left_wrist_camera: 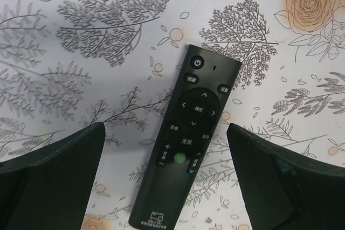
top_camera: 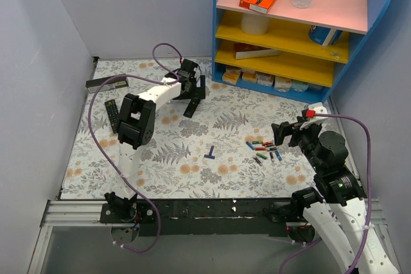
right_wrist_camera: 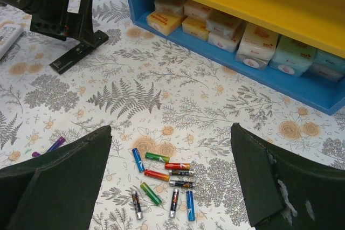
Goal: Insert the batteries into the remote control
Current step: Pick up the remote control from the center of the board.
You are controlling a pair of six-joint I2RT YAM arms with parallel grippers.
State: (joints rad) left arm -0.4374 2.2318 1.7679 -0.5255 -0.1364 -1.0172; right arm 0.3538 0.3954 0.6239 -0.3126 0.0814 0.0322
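Note:
The long black remote control (top_camera: 191,108) lies face up on the floral mat, buttons showing in the left wrist view (left_wrist_camera: 186,149); it also shows in the right wrist view (right_wrist_camera: 75,55). My left gripper (top_camera: 192,88) hangs just above it, open and empty, with its jaws standing on either side of the remote's lower half (left_wrist_camera: 165,133). Several batteries (top_camera: 264,150) with red, green, blue and black wrappers lie loose in a cluster (right_wrist_camera: 164,179). My right gripper (top_camera: 282,134) is open and empty, above and just right of them (right_wrist_camera: 171,130).
Two purple batteries lie left of the other batteries. A shorter black remote (top_camera: 112,115) and a long bar-shaped thing (top_camera: 106,82) lie at the far left. A blue shelf unit (top_camera: 295,62) with boxes stands at the back right.

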